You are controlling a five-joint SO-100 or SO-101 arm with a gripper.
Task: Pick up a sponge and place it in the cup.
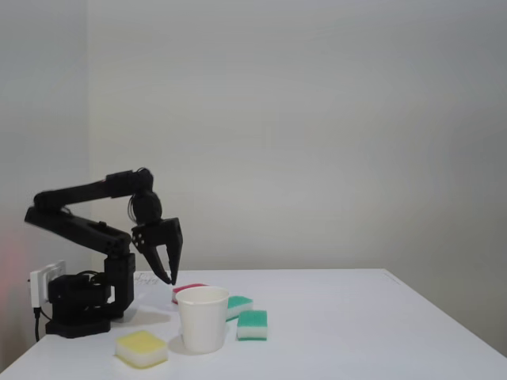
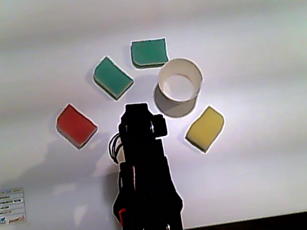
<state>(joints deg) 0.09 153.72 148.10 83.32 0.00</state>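
White table, black arm. Found the gripper point(image 1: 168, 274) hanging clear of the table point(image 1: 380, 332) in the fixed view, fingertips pointed down, nothing between them. Could not tell whether the jaws stood apart or together.

Located the sponge point(image 2: 149, 53) at about 1 o'clock from the arm's head in the other view, beyond the cup point(image 2: 180, 80), just beside its rim at the cup's 11 o'clock. Read its long axis as running 9-to-3, square across the line of reach. Judged a forward reach past the cup necessary, with a risk of clipping the rim.

Recorded it as flat, green on top with a white underlayer point(image 1: 252, 324), corners rounded, lying level.

Also logged a second green sponge point(image 2: 113, 77) at 11 o'clock, a red sponge point(image 2: 76, 125) at 9, a yellow sponge point(image 2: 204, 128) at 4.
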